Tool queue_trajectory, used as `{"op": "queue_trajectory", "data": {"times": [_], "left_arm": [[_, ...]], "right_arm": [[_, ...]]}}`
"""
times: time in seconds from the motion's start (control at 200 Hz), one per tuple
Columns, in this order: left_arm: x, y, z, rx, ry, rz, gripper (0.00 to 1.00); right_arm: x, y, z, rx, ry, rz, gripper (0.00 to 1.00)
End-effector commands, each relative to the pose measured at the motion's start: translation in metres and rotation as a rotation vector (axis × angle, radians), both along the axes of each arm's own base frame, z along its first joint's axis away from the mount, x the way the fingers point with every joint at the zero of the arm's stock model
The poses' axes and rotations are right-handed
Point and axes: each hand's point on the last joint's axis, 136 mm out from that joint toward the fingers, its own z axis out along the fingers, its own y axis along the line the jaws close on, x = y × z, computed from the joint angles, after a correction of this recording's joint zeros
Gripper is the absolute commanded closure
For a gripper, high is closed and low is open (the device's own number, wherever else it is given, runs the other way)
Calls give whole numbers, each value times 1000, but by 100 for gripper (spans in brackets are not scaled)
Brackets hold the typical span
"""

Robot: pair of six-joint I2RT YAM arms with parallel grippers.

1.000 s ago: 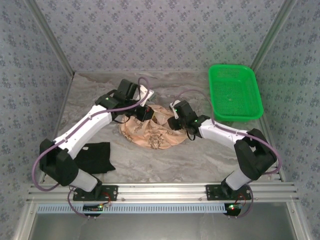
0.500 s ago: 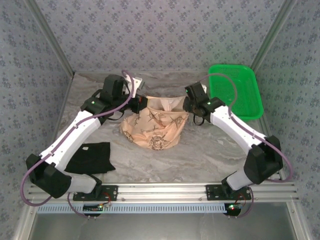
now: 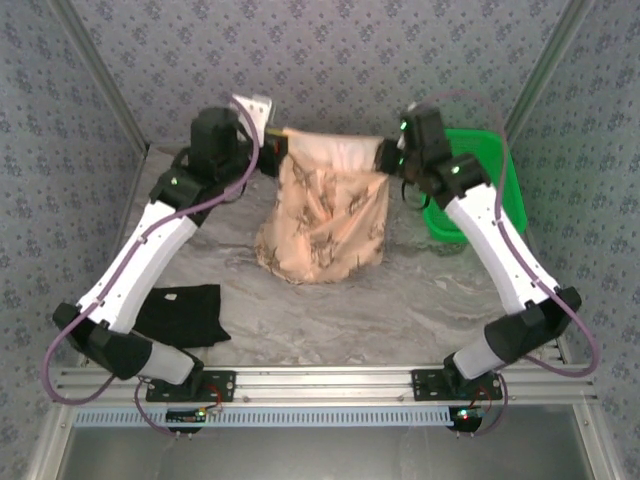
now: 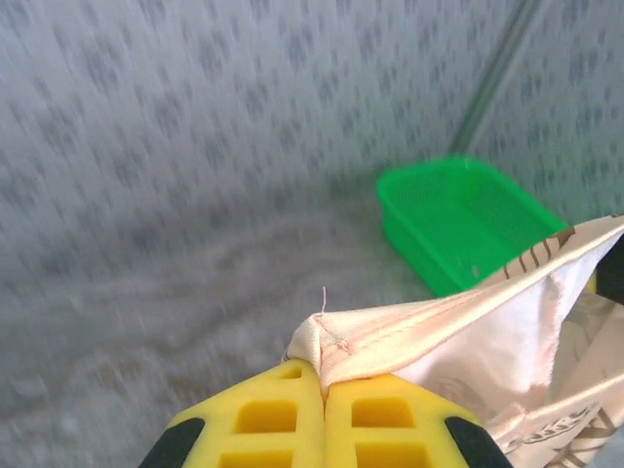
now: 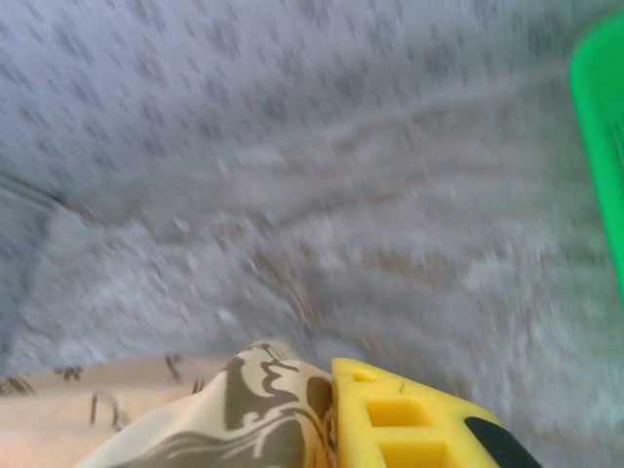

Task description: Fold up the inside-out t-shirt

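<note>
Top external: peach-tan printed fabric t-shirt (image 3: pixel 325 215) hangs (paler inside showing), left gripper (image 3: pixel 270 158) and right gripper (image 3: pixel 387 157) each pinching a corner.

The left arm (image 3: pixel 150 250) starts at the lower left of the top view and reaches up toward the top middle. The left gripper (image 3: pixel 272 158) points right. Its two yellow fingers (image 4: pixel 263 419) are squeezed tight on a corner of the inside-out t-shirt (image 3: pixel 325 215). The right arm (image 3: pixel 500 250) goes from the lower right up and to the left. The right gripper (image 3: pixel 388 158) points left and pinches the other top corner.
</note>
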Motion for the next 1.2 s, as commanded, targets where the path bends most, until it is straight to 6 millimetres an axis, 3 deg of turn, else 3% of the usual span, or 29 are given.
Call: {"op": "queue_trajectory", "data": {"times": [0.0, 0.065, 0.07, 0.095, 0.175, 0.235, 0.305, 0.39, 0.53, 0.615, 0.685, 0.775, 0.935, 1.044, 1.129, 1.194], "left_arm": [[44, 31, 69, -15, -182, 146, 100], [48, 32, 98, -44, -197, 144, 100], [50, 30, 93, -36, -183, 139, 100], [45, 26, 103, -37, -187, 111, 100], [18, 10, 127, -42, -212, 33, 100], [-5, -2, 123, -22, -187, -11, 100], [-32, -16, 111, -4, -177, -74, 100], [-61, -22, 102, -54, -184, -115, 100], [-93, -20, 92, -148, -172, -175, 100], [-95, -17, 87, -118, -166, -172, 100], [-87, -16, 83, -75, -187, -142, 100], [-60, -8, 80, -18, -212, -48, 100], [14, 8, 77, -1, -193, 63, 100], [69, 15, 74, 4, -172, 109, 100], [97, 12, 81, 14, -174, 105, 100], [107, 7, 90, -1, -200, 88, 100]], "right_arm": [[39, -17, 55, -12, -160, 26, 78], [42, -17, 86, 11, -206, 50, 74], [41, -16, 88, 13, -207, 52, 74], [37, -17, 97, 17, -218, 55, 73], [17, -15, 117, 7, -249, 69, 73], [-4, -13, 124, -10, -268, 74, 72], [-32, -9, 122, -22, -285, 101, 63], [-61, -15, 100, -14, -258, 70, 58], [-93, -28, 62, 36, -199, 14, 75], [-99, -34, 47, 28, -171, -8, 74], [-95, -35, 42, 21, -165, -20, 75], [-73, -33, 44, 24, -176, -32, 77], [0, -25, 51, -32, -200, -26, 84], [52, -19, 69, -58, -243, -4, 87], [80, -15, 84, -52, -275, 18, 92], [90, -7, 98, -13, -285, 60, 93]]}}
